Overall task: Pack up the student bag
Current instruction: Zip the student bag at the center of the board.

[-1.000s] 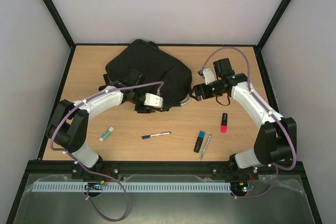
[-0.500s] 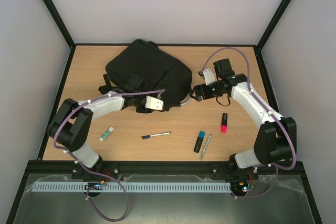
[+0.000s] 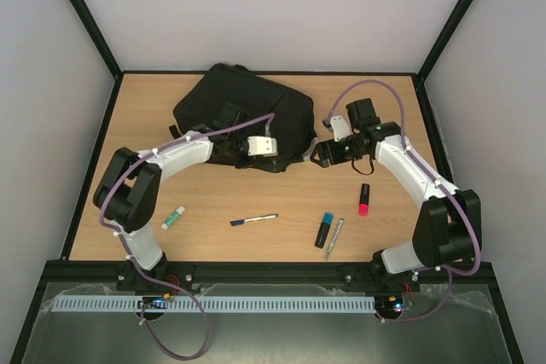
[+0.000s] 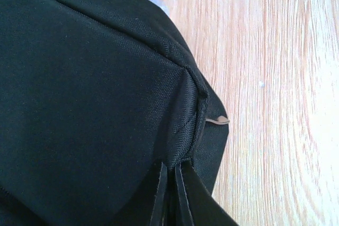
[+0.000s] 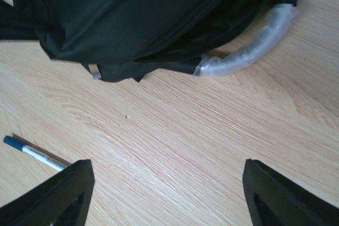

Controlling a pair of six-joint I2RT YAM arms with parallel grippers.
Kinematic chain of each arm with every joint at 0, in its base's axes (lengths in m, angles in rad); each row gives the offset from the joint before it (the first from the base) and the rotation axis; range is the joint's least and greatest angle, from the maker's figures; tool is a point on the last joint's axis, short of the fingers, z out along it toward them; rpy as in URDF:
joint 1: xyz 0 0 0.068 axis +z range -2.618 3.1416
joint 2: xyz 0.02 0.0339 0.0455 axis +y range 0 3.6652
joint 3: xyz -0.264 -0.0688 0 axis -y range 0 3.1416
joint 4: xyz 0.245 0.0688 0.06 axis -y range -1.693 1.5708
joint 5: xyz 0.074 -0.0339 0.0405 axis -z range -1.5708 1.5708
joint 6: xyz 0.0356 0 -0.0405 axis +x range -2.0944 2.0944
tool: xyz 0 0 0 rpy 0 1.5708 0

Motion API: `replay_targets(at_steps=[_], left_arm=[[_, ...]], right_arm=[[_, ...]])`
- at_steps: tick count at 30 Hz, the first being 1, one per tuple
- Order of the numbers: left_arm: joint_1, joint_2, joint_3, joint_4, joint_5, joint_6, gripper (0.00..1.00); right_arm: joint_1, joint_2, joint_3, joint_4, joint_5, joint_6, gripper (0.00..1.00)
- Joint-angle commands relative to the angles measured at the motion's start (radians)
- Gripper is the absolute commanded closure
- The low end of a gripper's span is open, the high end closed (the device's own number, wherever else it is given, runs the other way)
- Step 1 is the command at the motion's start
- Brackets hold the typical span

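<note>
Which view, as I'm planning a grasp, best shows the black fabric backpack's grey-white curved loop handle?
Right wrist: the grey-white curved loop handle lies close and unobstructed beside the black fabric backpack. Top external shows only a pale sliver; left wrist shows bag fabric, no clear handle.

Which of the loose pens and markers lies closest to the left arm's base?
The short white-and-green marker, alone on the left. The blue-capped pen, blue marker, silver pen and red marker all lie farther right.
</note>
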Motion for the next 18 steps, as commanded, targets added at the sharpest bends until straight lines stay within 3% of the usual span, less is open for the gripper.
replay_targets(at_steps=[1, 9, 18], left_arm=[[0.011, 0.045, 0.134, -0.051, 0.124, -0.191, 0.98], [0.013, 0.107, 0.215, 0.035, 0.297, -0.573, 0.98], [0.029, 0.124, 0.178, 0.072, 0.344, -0.703, 0.97]], right_arm=[[-0.005, -0.013, -0.025, -0.009, -0.018, -0.03, 0.27], [0.012, -0.024, -0.11, 0.097, -0.058, -0.068, 0.55], [0.138, 0.072, -0.085, 0.257, 0.007, -0.077, 0.59]])
